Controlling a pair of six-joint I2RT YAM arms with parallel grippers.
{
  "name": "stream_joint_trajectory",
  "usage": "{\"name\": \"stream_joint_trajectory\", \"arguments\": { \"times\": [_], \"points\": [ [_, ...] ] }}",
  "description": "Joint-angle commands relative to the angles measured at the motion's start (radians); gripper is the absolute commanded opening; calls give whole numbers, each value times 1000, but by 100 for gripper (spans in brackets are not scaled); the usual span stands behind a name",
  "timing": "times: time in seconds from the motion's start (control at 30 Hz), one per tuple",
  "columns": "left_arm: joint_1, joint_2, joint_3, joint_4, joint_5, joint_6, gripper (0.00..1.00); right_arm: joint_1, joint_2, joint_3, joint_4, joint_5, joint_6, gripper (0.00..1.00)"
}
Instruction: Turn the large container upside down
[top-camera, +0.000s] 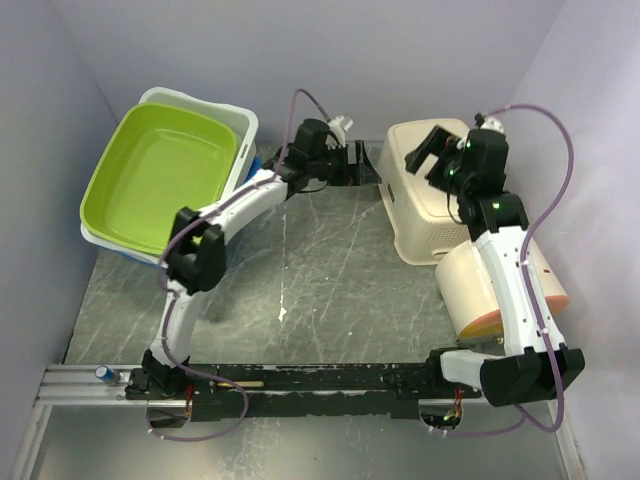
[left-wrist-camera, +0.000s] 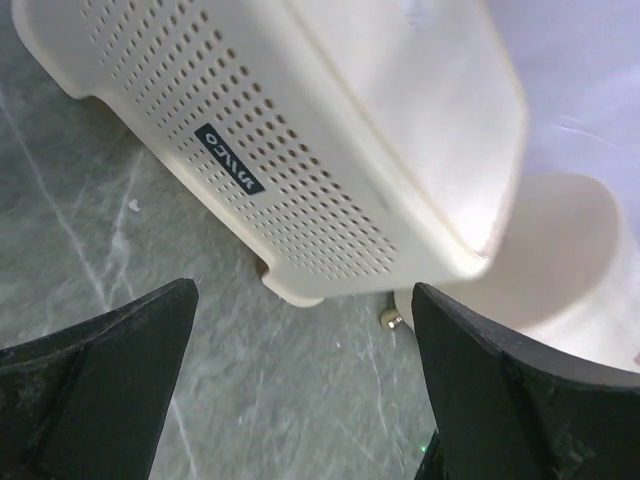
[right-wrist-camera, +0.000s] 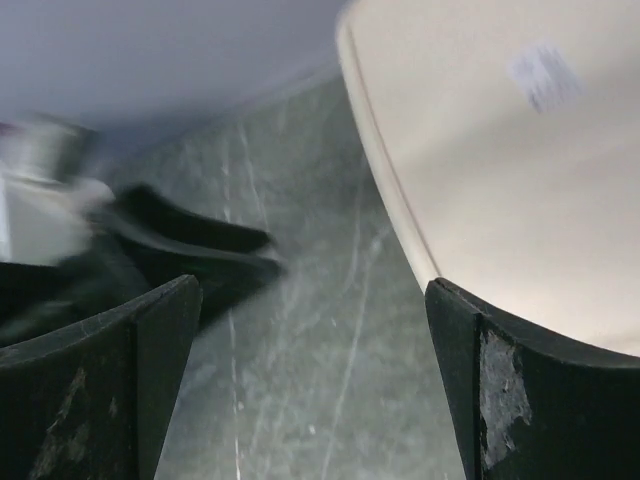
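Large container (top-camera: 410, 215) bottom-up on table (top-camera: 330, 290) | left jaws released | right jaws released

A lime-green basin (top-camera: 160, 175) is sitting nested inside a white basin (top-camera: 236, 118) at the far left of the grey marbled table (top-camera: 330, 290). A round cream tub (top-camera: 468, 285) is lying on its side at the right. A small blue-capped cylinder (top-camera: 103, 373) is resting on the metal rail (top-camera: 75, 388) at the near edge.

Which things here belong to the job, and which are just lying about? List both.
Job in hand:
cream perforated basket
left gripper, open
right gripper, open

Lying about:
green tub
white tub that the green one sits in
round cream bin under the right arm
small blue-capped item on the rail
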Motion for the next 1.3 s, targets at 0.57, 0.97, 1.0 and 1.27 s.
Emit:
{"name": "stream_joint_trajectory", "arguments": {
  "times": [0.57,0.97,1.0,1.27],
  "points": [
    [-1,-580,-433,-184,-197,199,100,16,102,-217,-77,214,54,96],
    [8,-689,-481,-212,-291,233,99,221,103,-112,103,77,11,95],
    [20,-693,-477,-224,-315,231,99,256,119,-108,122,98,-1,96],
    [129,-781,-427,-352,-398,245,99,266,594,334,-23,232,-97,100]
  ]
}}
